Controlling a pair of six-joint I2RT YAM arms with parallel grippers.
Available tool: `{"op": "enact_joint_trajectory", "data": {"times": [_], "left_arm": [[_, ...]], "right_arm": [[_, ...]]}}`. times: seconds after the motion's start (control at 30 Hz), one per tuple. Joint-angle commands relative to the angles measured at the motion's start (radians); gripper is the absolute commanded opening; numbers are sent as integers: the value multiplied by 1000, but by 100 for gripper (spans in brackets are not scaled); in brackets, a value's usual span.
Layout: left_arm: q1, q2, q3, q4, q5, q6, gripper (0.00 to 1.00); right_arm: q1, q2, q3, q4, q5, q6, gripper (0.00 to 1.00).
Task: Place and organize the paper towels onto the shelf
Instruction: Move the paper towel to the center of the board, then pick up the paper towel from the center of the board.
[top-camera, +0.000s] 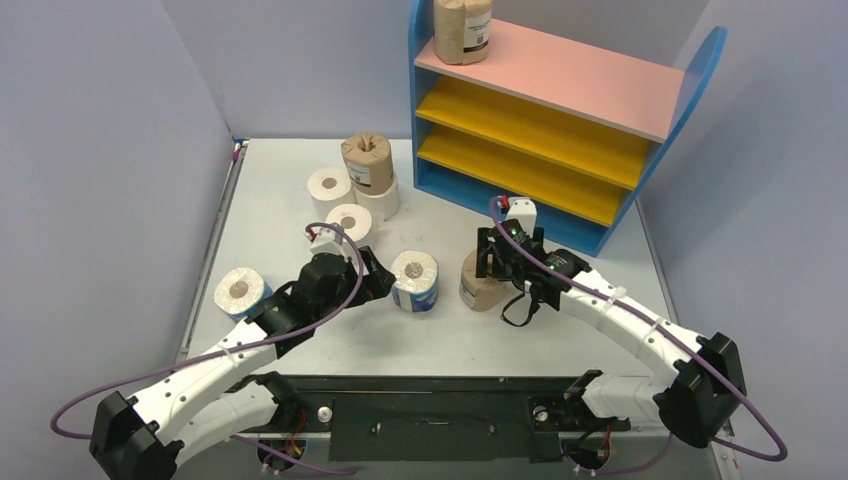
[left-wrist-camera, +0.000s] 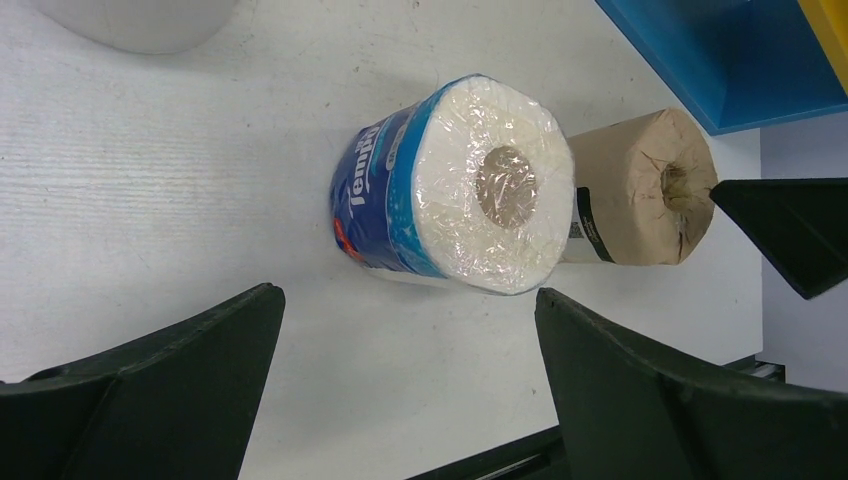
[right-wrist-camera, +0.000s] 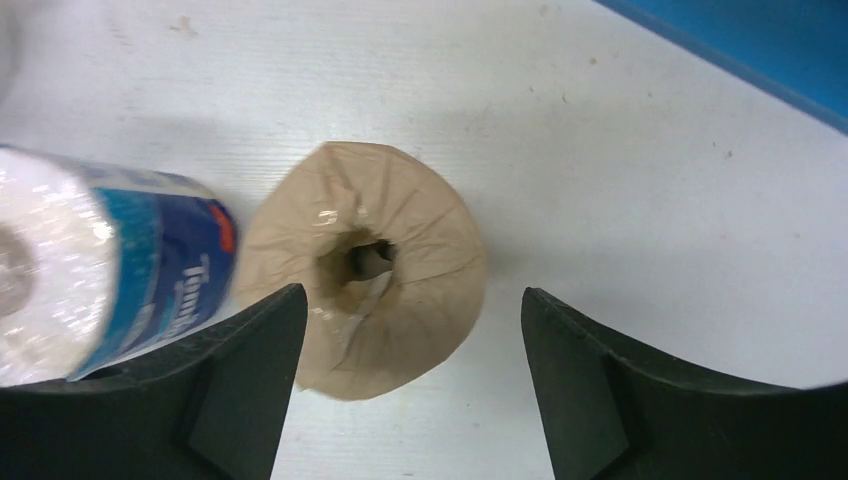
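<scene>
Left gripper (left-wrist-camera: 410, 385) is held wide open with nothing in it, and is aimed at a blue-and-white plastic-wrapped paper towel roll (left-wrist-camera: 460, 185) standing on end on the pale grey counter (top-camera: 450, 340). Right gripper (right-wrist-camera: 410, 375) is also spread open, and a brown-paper-wrapped roll (right-wrist-camera: 365, 265) just beside the blue one is straddled from above; no grip is seen.

Both rolls are judged light, soft and squashable. The plastic film is likely slippery, the brown paper less so. A hold across the round sides is advised, squeezed gently.

"Tempo" is partly readable on the blue wrap. A barcode label is seen on the brown roll, but its text is too small.

Farther back, more rolls are clustered. The blue-sided three-tier shelf (top-camera: 560, 130) carries one brown-wrapped roll (top-camera: 463, 28) on its pink top board.
</scene>
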Motion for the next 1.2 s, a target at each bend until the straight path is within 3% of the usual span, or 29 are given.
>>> {"op": "enact_joint_trajectory", "data": {"times": [0.0, 0.37, 0.87, 1.17], "left_arm": [[8, -23, 48, 17, 9, 26, 96], [14, -120, -7, 49, 14, 26, 96], [14, -162, -42, 80, 31, 46, 96], [14, -166, -51, 82, 31, 48, 96]], "right_arm": [[103, -90, 65, 32, 91, -78, 74], [118, 13, 94, 19, -58, -147, 69], [148, 132, 100, 42, -56, -203, 56], [146, 191, 110, 6, -47, -239, 53]]}}
